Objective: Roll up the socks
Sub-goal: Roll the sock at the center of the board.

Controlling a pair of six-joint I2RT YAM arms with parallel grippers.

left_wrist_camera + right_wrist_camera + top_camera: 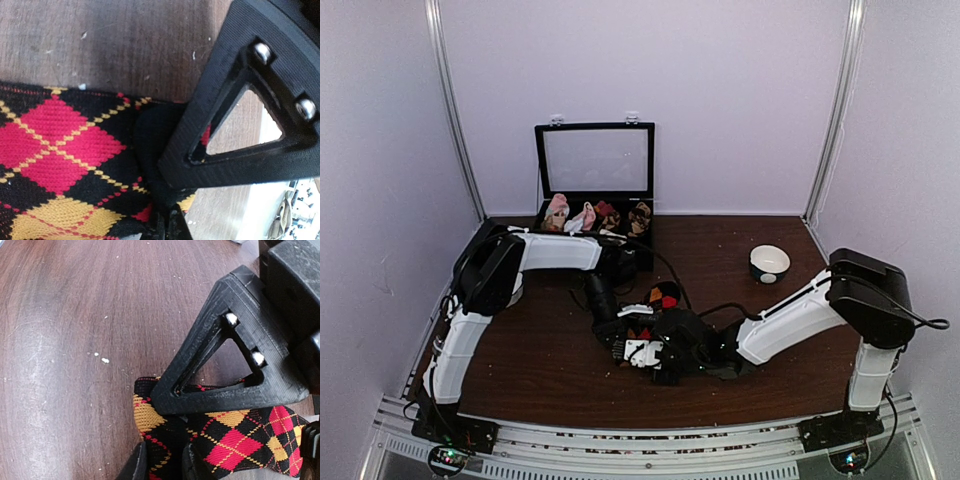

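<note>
Right gripper (pixel 162 440) is pinching the one argyle sock (pixel 235 440); left gripper (pixel 162 205) is sitting pressed together against it.

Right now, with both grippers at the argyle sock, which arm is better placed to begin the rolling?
Probably right. The right gripper has the bunched end of the sock between its fingers, so it could turn that end over. The left gripper is shut on flat fabric, better for anchoring.

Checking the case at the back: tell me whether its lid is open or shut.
Open: the lid stands upright behind the case, with sock bundles visible inside.
</note>
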